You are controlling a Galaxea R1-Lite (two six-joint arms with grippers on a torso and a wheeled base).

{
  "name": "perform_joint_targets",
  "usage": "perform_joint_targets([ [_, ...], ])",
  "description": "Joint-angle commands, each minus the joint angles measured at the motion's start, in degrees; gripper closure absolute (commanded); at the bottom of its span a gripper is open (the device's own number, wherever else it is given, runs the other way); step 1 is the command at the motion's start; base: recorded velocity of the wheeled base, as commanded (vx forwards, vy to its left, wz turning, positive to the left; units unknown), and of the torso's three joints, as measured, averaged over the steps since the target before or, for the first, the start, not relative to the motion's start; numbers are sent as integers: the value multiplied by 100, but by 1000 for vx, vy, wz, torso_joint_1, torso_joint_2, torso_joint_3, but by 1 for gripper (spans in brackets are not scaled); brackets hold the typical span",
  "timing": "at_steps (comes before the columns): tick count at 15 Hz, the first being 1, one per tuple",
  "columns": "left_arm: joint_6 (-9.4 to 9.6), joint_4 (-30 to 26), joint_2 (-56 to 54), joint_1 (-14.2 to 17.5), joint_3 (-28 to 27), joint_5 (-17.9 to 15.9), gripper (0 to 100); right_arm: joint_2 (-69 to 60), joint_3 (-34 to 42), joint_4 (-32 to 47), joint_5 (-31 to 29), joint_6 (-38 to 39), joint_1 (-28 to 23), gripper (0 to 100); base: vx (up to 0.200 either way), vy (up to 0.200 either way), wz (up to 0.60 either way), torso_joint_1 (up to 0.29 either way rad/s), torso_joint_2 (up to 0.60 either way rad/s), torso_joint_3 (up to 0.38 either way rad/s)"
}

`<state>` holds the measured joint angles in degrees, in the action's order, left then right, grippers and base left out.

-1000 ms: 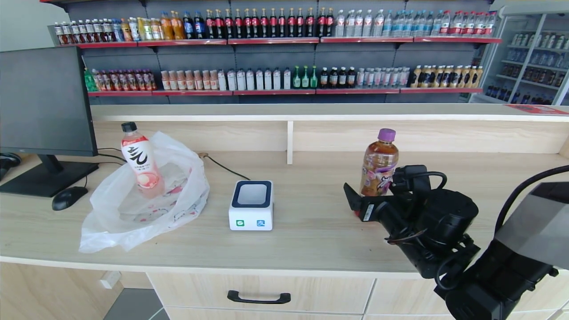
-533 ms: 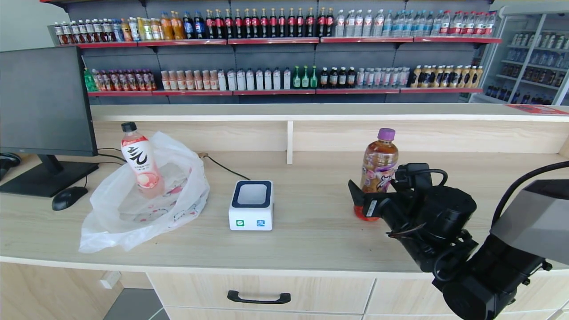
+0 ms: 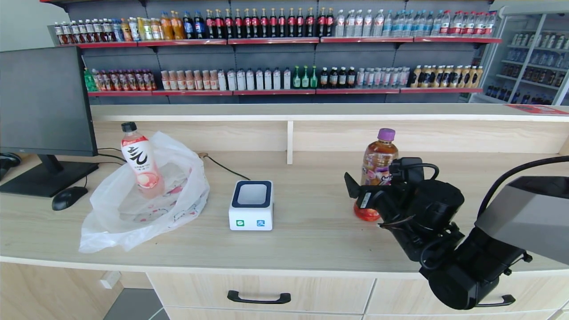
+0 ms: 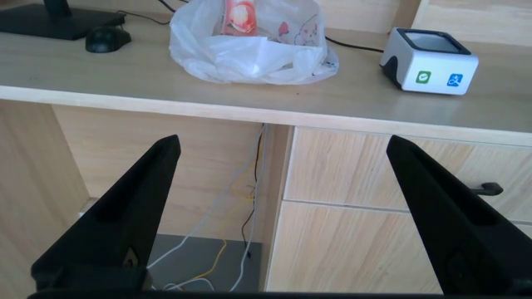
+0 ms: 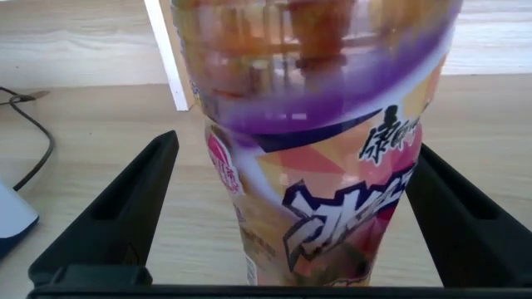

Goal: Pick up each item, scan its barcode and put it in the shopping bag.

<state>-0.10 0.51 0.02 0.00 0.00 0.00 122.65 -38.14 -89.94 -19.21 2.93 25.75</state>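
Step in hand, as I read it: grasp of the amber plastic tea bottle with purple cap (image 3: 379, 162), ahead of the scan.

How to do it well:
- Centre first. In the wrist view one finger looks nearer the label than the other, so closing as-is would likely shove the bottle sideways before it clamps.
- Close on the lower labelled body, not the neck. The bottle is tall and narrow-footed, so I expect it to tip easily.
- Squeeze moderately, since thin plastic will flex.
- Lift straight up, then turn the barcode towards the dark window of the white cube scanner (image 3: 251, 205).

Positions:
- Right gripper (image 3: 369, 189): jaws spread wide, holding nothing. The bottle (image 5: 316, 166) stands upright on the light wood counter (image 3: 311, 231) between the two fingers, deep in the opening. Contact on the nearer side: can't tell.
- Left gripper (image 4: 283, 224): jaws wide apart, empty, low in front of the counter's drawers.
- White translucent plastic shopping bag (image 3: 102, 222) lies well apart from the bottle, beyond the scanner, with a pink-labelled black-capped bottle (image 3: 141, 160) upright in it.
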Motion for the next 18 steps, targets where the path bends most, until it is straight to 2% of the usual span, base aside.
perform_joint_targets([
  [1,-8,2,-2,0,0,0,0,57,-114,-6,-4,6,-140,0,0,0,0,0,0,0],
  [4,-8,2,-2,0,0,0,0,40,-88,-6,5,6,-281,0,0,0,0,0,0,0],
  [10,-8,2,-2,0,0,0,0,49,-70,-6,14,-64,-246,0,0,0,0,0,0,0],
  [11,-8,2,-2,0,0,0,0,40,-79,-6,14,-64,-246,100,0,0,0,0,0,0],
  [18,-8,2,-2,0,0,0,0,-180,-114,-6,14,-64,-246,100,0,0,0,0,0,0],
])
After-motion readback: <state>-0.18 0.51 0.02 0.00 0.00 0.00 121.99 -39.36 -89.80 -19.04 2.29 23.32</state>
